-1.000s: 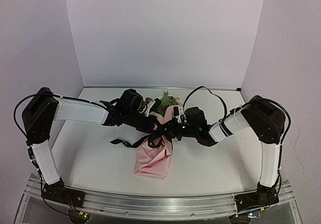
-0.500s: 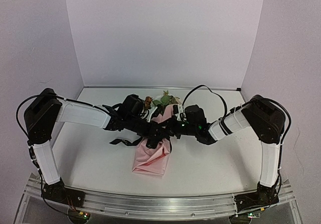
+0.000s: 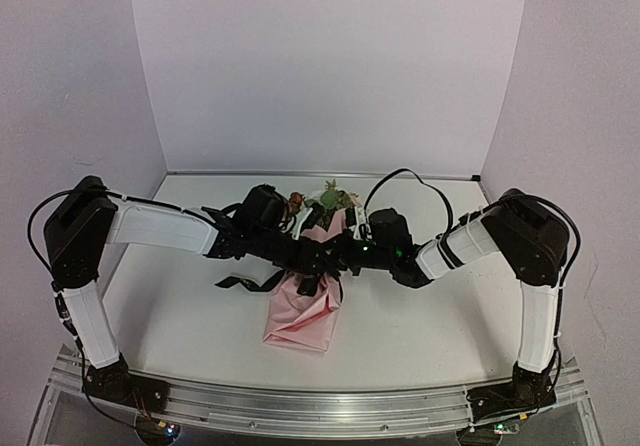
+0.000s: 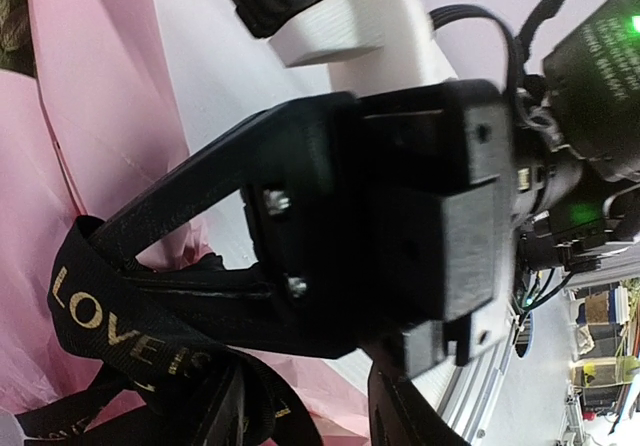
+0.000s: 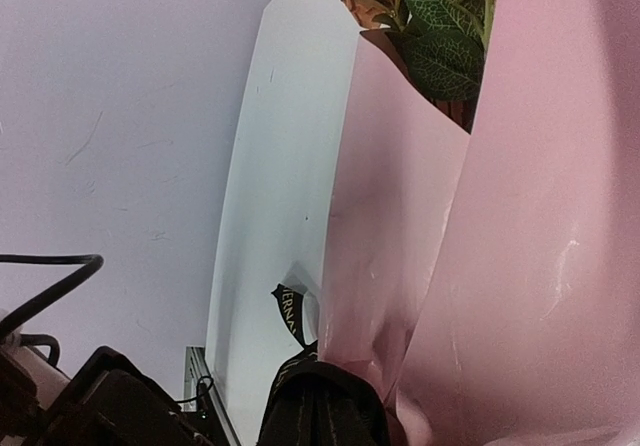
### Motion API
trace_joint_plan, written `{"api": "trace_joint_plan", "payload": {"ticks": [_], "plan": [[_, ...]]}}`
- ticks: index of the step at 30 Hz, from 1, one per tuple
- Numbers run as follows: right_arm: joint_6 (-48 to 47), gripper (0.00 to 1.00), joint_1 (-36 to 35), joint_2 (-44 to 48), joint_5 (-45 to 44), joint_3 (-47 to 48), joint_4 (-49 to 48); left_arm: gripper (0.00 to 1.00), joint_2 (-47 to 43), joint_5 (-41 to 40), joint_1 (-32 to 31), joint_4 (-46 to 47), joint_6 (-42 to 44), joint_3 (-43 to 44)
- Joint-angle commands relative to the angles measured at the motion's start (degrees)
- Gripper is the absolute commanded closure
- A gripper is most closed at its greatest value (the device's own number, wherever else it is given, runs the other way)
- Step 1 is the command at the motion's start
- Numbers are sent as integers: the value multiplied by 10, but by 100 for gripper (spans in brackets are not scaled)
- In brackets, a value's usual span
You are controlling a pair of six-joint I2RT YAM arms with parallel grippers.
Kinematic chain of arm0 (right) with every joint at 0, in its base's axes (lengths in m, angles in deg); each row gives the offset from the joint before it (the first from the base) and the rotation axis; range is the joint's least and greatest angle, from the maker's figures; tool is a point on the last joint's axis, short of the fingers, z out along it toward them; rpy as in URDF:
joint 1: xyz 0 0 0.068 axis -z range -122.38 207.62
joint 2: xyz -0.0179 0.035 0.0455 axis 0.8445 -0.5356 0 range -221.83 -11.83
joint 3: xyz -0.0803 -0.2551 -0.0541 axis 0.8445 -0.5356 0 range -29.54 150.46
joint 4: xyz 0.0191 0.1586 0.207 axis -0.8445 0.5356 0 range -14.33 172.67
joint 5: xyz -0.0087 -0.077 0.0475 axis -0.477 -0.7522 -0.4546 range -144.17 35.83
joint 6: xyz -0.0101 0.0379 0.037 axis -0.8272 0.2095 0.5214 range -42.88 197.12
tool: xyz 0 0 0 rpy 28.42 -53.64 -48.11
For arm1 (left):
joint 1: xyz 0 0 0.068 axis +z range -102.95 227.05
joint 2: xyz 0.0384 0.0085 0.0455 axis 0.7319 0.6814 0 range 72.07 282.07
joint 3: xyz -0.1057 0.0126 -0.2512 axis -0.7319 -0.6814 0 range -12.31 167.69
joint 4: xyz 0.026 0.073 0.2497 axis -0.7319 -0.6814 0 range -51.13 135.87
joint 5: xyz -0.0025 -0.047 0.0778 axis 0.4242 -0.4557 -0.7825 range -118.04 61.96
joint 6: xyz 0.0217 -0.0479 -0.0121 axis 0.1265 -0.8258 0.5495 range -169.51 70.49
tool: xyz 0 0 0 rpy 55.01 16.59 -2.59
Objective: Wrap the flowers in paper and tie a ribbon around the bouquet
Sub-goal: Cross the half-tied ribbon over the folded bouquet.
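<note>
The bouquet (image 3: 302, 314) is lying on the white tabletop (image 3: 170, 311) between the 2 arms. Its narrow end is pointing toward the near edge, and the flowers (image 3: 328, 199) are showing at the far, wide end. In the right wrist view the pink paper (image 5: 520, 216) is rising around green leaves (image 5: 440, 36). Both grippers are meeting over the bouquet's middle. The right gripper (image 3: 338, 256) is clenched and seems to be pinching the black ribbon (image 4: 110, 326), though its fingertips are mostly hidden at the bottom of its own view. The left gripper (image 4: 310, 411) is hanging released, its 2 fingers apart at the bottom of its own view, just below the ribbon's gold lettering. A loose ribbon tail is trailing across the tabletop to the left of the bouquet.
</note>
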Motion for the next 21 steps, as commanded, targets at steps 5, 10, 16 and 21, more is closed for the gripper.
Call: {"api": "trace_joint_plan", "payload": {"ticks": [5, 10, 16, 21], "plan": [[-7, 98, 3, -6, -2, 11, -20, 54, -50, -7, 1, 17, 1, 30], [-8, 99, 3, -5, 2, 10, -20, 53, -54, -5, 8, 14, 4, 32], [-9, 99, 4, -5, 6, 10, -20, 50, -61, 5, 15, 14, 7, 31], [-9, 98, 4, -5, 8, 12, -20, 44, -63, 23, 15, 14, 18, 32]]}}
